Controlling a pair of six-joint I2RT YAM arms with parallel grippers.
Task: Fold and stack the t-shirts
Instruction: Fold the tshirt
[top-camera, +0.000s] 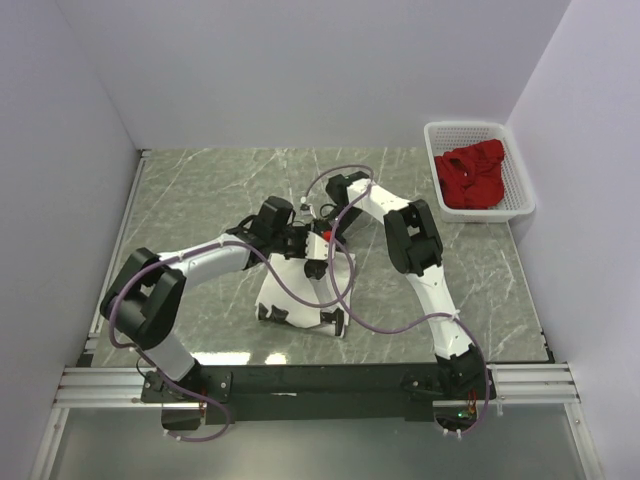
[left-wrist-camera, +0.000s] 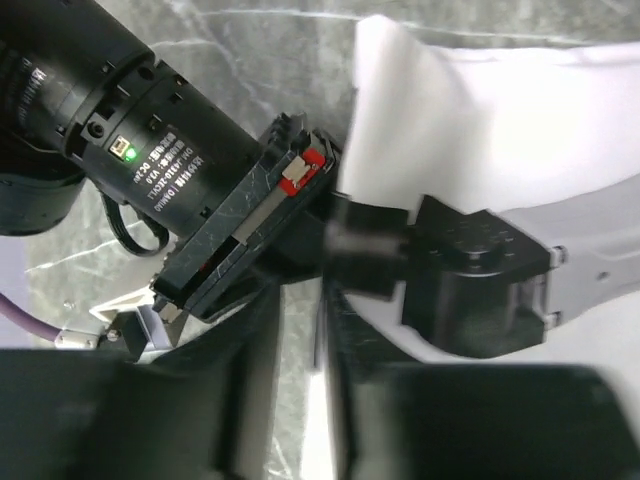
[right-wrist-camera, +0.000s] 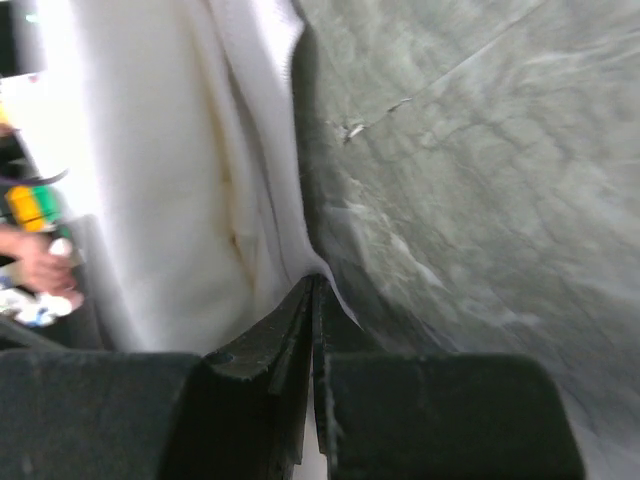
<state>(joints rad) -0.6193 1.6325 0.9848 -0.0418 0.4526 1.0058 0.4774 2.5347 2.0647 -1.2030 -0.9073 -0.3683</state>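
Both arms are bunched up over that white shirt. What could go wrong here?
The right jaws pinch only a thin edge of the white t-shirt, so it may slip free mid-fold. The purple cables droop across the cloth and might snag or drag it. The right arm works very close to the left arm, so they could bump.

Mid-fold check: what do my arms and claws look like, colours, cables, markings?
Left arm and right arm: white links between bulky black joint housings, each trailed by a looping purple cable. The right arm's black cylindrical wrist carries small white lettering, a green light and red tabs. The right claw has flat black fingers.
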